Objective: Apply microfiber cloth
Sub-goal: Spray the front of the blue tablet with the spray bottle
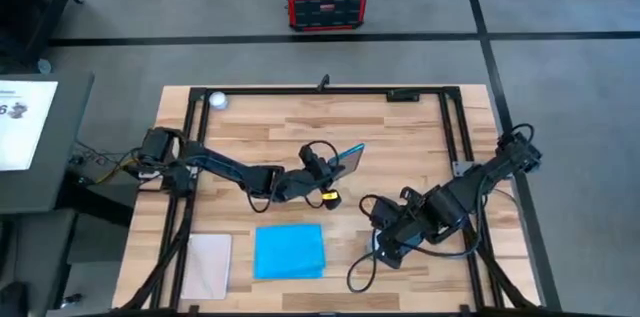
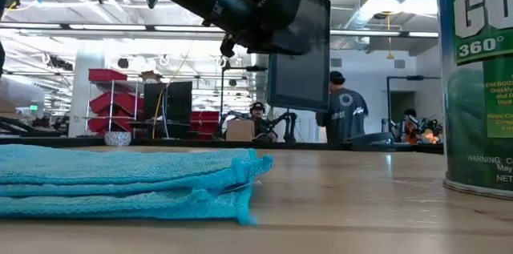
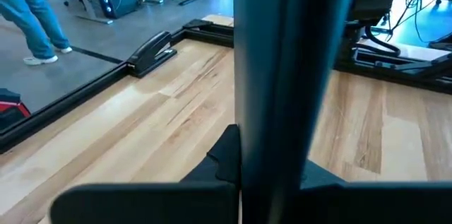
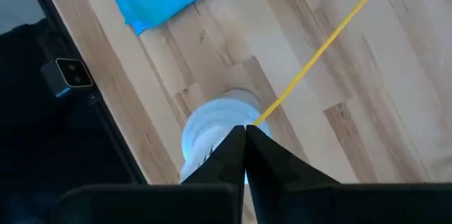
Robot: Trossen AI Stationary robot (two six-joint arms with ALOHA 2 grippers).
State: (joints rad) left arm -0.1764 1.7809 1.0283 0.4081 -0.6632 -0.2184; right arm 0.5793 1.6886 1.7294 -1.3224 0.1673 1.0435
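Note:
The sky-blue microfiber cloth (image 1: 289, 250) lies folded flat near the table's near edge and shows at the left of the low view (image 2: 120, 178). My left gripper (image 1: 330, 165) is over the table's middle, shut on a dark tablet (image 2: 300, 54) held in the air. My right gripper (image 4: 245, 131) is shut and points down just over the white top of a green spray can (image 2: 477, 78), which stands right of the cloth. A yellow straw (image 4: 318, 51) sticks out from the can's top. My left gripper pinches the tablet between its two fingers (image 3: 224, 157), one on each flat face (image 3: 275, 132), at the edge nearest the arm. The fingers come about level from the table's left. The tablet stands on edge, upright, lifted clear of the table. My right gripper: I cannot tell whether its shut fingertips touch the can's top (image 4: 215, 128).
A pale grey-white sheet (image 1: 210, 265) lies left of the cloth. A white bowl (image 1: 218, 100) sits at the far left corner. Black frame rails (image 1: 455, 137) run along the table's sides. People stand in the room beyond the table.

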